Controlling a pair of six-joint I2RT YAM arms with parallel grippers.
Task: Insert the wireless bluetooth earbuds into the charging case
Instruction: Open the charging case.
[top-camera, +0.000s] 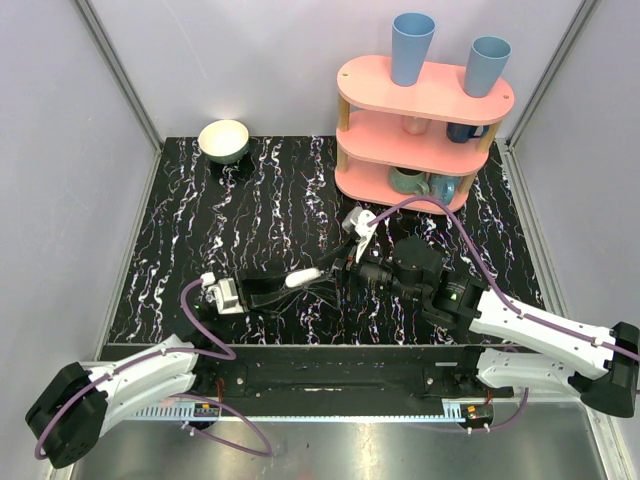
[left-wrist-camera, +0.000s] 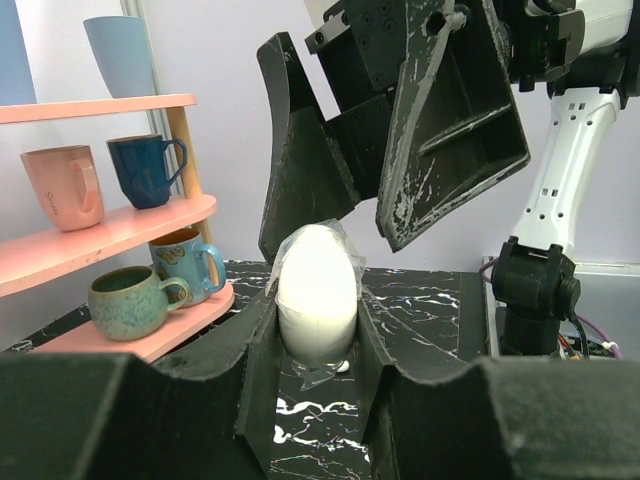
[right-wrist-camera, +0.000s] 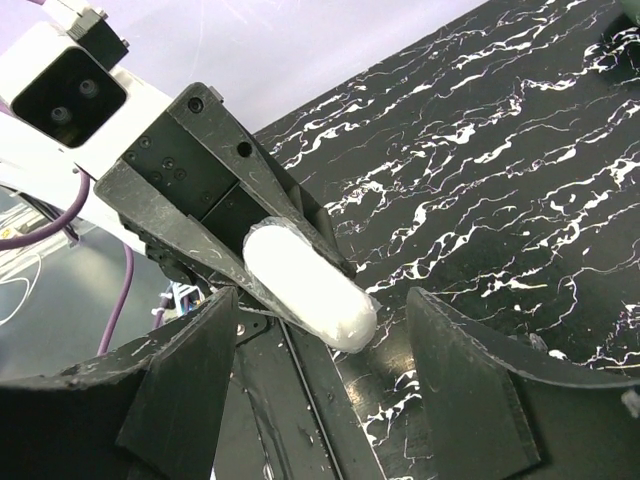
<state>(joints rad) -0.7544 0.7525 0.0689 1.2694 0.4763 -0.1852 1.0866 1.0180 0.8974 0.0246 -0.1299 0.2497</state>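
My left gripper (top-camera: 312, 275) is shut on the charging case (top-camera: 300, 278), a smooth white pill with clear film on it, and holds it just above the black marble table. In the left wrist view the case (left-wrist-camera: 318, 295) stands clamped between my fingers (left-wrist-camera: 255, 345). My right gripper (top-camera: 340, 262) is open, with its jaws spread to either side of the case's free end (right-wrist-camera: 312, 285) and not touching it. A tiny white bit (left-wrist-camera: 343, 366) lies on the table under the case and may be an earbud. No other earbud shows clearly.
A pink three-tier shelf (top-camera: 420, 130) with mugs and two blue cups stands at the back right. A pale bowl (top-camera: 224, 140) sits at the back left corner. Grey walls enclose the table (top-camera: 250, 210).
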